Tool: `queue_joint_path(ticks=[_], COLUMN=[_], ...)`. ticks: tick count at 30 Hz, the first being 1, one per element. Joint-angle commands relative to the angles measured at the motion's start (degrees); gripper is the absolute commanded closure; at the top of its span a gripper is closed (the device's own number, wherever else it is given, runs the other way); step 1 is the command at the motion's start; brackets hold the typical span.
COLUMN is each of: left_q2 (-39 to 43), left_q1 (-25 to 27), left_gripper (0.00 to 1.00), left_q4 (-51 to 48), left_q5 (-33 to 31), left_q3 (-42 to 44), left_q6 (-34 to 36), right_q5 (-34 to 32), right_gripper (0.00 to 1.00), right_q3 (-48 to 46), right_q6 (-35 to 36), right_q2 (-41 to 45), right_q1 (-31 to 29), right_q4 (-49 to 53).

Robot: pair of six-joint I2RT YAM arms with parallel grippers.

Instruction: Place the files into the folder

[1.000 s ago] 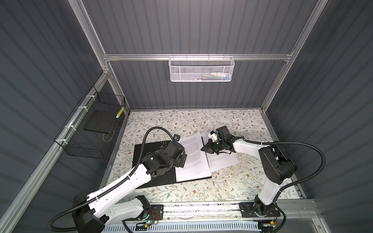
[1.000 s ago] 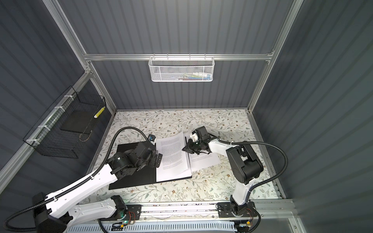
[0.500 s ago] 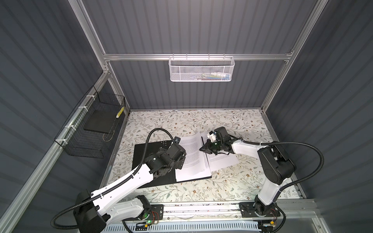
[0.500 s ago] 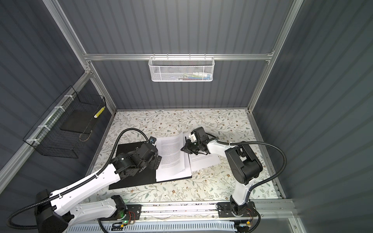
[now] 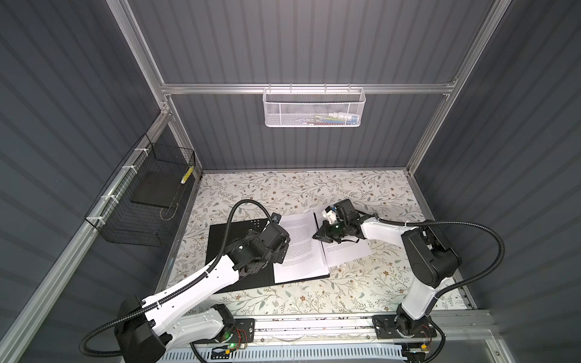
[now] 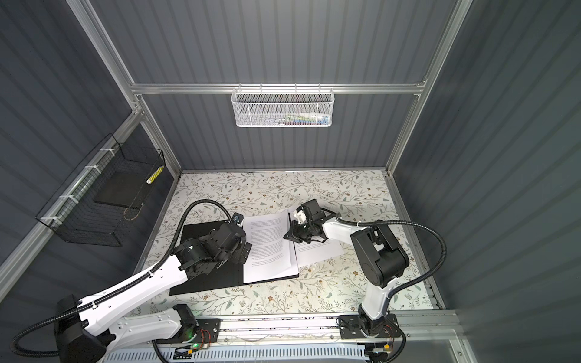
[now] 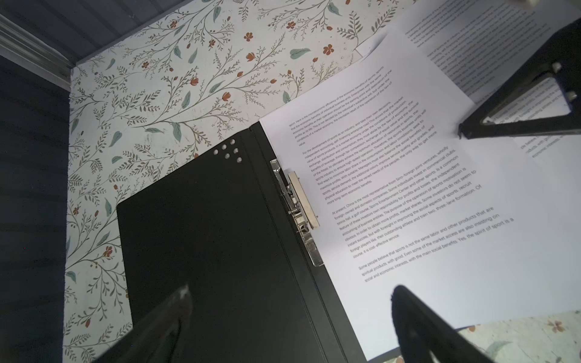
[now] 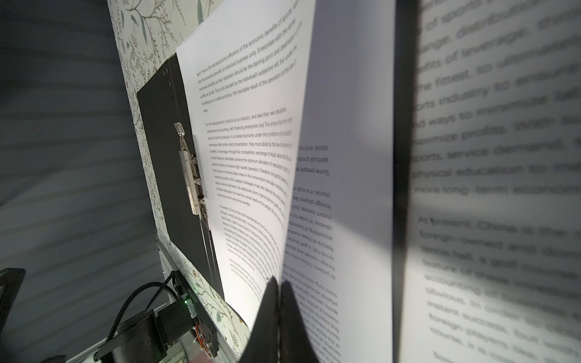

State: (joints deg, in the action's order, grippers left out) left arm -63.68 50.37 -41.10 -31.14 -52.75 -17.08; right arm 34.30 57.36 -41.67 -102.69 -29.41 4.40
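Observation:
The folder (image 5: 245, 226) (image 6: 201, 228) lies open on the table, black inside up, with a metal clip (image 7: 298, 204) (image 8: 193, 179) along its spine. One of the files, a printed white sheet (image 5: 301, 248) (image 6: 267, 248) (image 7: 408, 188), rests on the folder's right half. My right gripper (image 5: 316, 235) (image 6: 285, 236) (image 8: 279, 284) is shut on that sheet's right edge, which is lifted and curled. A second sheet (image 5: 345, 251) (image 8: 503, 157) lies on the table beside the folder, partly under the right arm. My left gripper (image 5: 281, 251) (image 7: 290, 289) hovers open over the spine, holding nothing.
A white mesh basket (image 5: 314, 107) hangs on the back wall. A black wire basket (image 5: 144, 195) with a dark slab in it hangs on the left wall. The metal rail (image 5: 314, 323) with both arm bases runs along the table's front edge.
The left arm has shifted slightly over the folder. The right gripper keeps its hold on the sheet's edge in almost the same place.

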Motion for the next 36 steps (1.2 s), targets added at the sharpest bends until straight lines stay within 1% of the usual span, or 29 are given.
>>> queue_joint_path(ticks=[1, 10, 16, 20, 24, 28, 31, 34, 36], left_q2=[-0.5, -1.1, -1.2, -1.3, -1.4, -1.4, -1.6, -1.7, -1.7], left_q1=[-0.5, -0.8, -0.9, -1.0, -1.1, -1.3, -1.4, -1.4, -1.5], left_gripper=[0.00, 0.00, 0.00, 0.00, 0.00, 0.00, 0.00, 0.00, 0.00], left_q4=[-0.1, 0.0, 0.1, 0.1, 0.2, 0.3, 0.3, 0.4, 0.4], left_q5=[-0.5, -0.1, 0.2, 0.4, 0.6, 0.8, 1.1, 1.4, 1.5], left_q3=[0.7, 0.6, 0.6, 0.6, 0.5, 0.5, 0.6, 0.5, 0.4], left_q6=[0.1, 0.3, 0.5, 0.6, 0.7, 0.8, 0.8, 0.8, 0.8], right_q5=[0.8, 1.2, 1.5, 1.4, 1.0, -0.1, -0.7, -2.0, -3.4], right_gripper=[0.94, 0.90, 0.90, 0.86, 0.77, 0.62, 0.53, 0.46, 0.42], right_q3=[1.1, 2.0, 2.2, 1.9, 1.8, 1.4, 0.9, 1.0, 1.6], right_q6=[1.1, 0.8, 0.7, 0.6, 0.5, 0.4, 0.1, 0.6, 1.3], right_q2=[-0.6, -1.9, -2.4, -2.2, -2.0, -1.1, -0.6, -0.5, -0.6], right_q1=[-0.2, -0.3, -0.3, -0.4, -0.3, -0.4, -0.4, -0.5, -0.5], right_q4=[0.4, -0.2, -0.3, -0.3, 0.2, 1.3, 2.1, 4.2, 6.1])
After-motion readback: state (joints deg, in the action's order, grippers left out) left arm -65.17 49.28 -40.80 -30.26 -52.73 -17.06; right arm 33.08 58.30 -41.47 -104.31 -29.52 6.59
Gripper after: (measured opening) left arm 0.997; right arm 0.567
